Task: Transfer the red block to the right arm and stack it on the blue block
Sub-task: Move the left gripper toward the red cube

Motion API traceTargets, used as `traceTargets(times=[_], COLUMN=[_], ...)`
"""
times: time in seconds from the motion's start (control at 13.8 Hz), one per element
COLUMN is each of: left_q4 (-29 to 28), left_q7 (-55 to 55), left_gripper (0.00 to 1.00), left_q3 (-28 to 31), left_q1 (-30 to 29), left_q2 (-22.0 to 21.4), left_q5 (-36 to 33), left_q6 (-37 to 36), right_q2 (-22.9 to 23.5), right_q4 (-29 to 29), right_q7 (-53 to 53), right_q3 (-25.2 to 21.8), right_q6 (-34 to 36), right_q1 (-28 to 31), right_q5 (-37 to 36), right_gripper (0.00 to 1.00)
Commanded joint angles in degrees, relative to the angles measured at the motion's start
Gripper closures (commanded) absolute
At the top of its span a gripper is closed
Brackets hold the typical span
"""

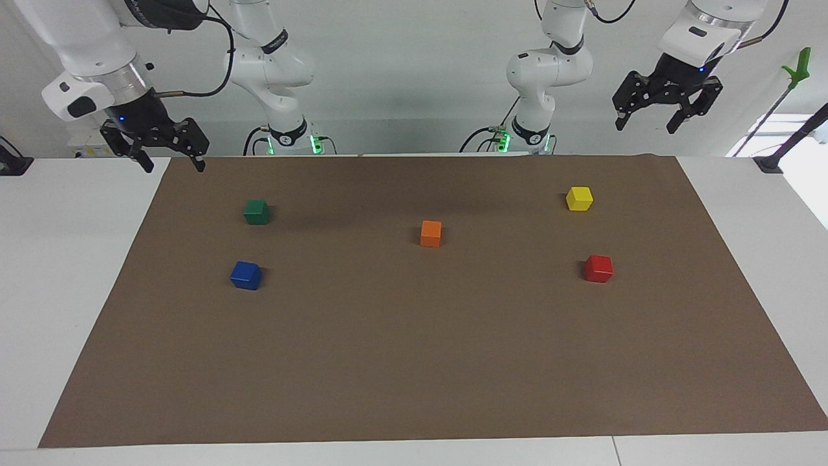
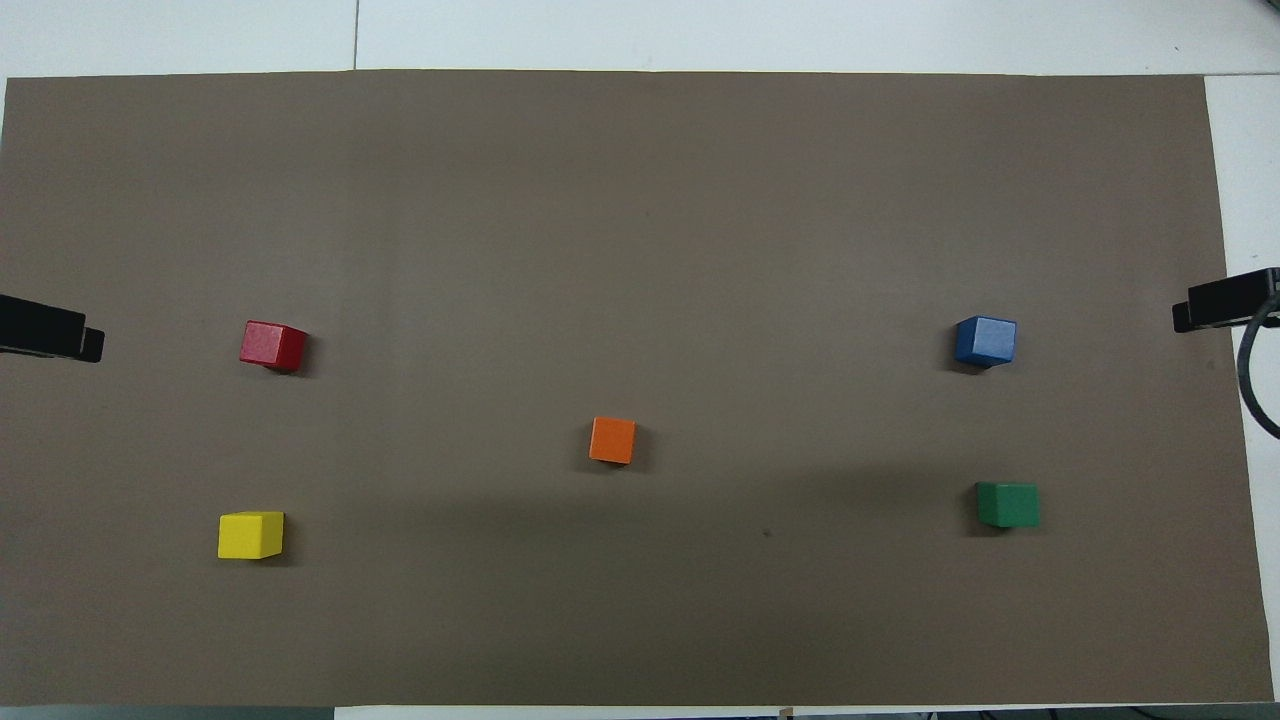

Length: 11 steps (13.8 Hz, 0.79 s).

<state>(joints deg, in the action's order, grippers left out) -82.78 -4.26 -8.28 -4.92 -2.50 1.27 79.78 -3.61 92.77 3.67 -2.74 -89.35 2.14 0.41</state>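
The red block lies on the brown mat toward the left arm's end. The blue block lies toward the right arm's end, about as far from the robots as the red one. My left gripper hangs high over the mat's edge at its own end, open and empty, well apart from the red block. My right gripper hangs over the mat's edge at the right arm's end, open and empty, clear of the blue block.
An orange cube sits mid-mat. A yellow cube lies nearer the robots than the red block. A green cube lies nearer the robots than the blue block. The brown mat covers most of the white table.
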Motion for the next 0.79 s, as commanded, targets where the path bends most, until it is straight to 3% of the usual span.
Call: traceTargets(times=[0.0,0.22,0.51,0.72], left_q4=[-4.1,-9.4,-20.6,-25.3], left_q7=[0.6,0.7,0.2,0.1], left_gripper=[0.00,0.00,0.00,0.00], left_q3=[0.2,0.8,2.2,2.2], left_q1=[-0.2,-0.2,-0.4,-1.4], left_q2=[-0.2,-0.4,-1.9,0.1], left_q5=[-0.1,-0.1,-0.1,-0.1], left_q6=[4.7,10.8,22.8,29.9], right_q2=[0.0,0.0,-0.5,-0.5], right_q4=[-0.8,-0.8,-0.7,-0.6], right_q7=[-1.1,-1.1,-0.9,-0.9], right_q3=[0.7,0.7,0.7,0.7], right_q6=[1.1,1.1,1.1,0.9], right_q1=[0.8,0.7,0.8,0.7], right_q5=[-0.5,-0.7,-0.6,-0.8], right_gripper=[0.00,0.00,0.00,0.00])
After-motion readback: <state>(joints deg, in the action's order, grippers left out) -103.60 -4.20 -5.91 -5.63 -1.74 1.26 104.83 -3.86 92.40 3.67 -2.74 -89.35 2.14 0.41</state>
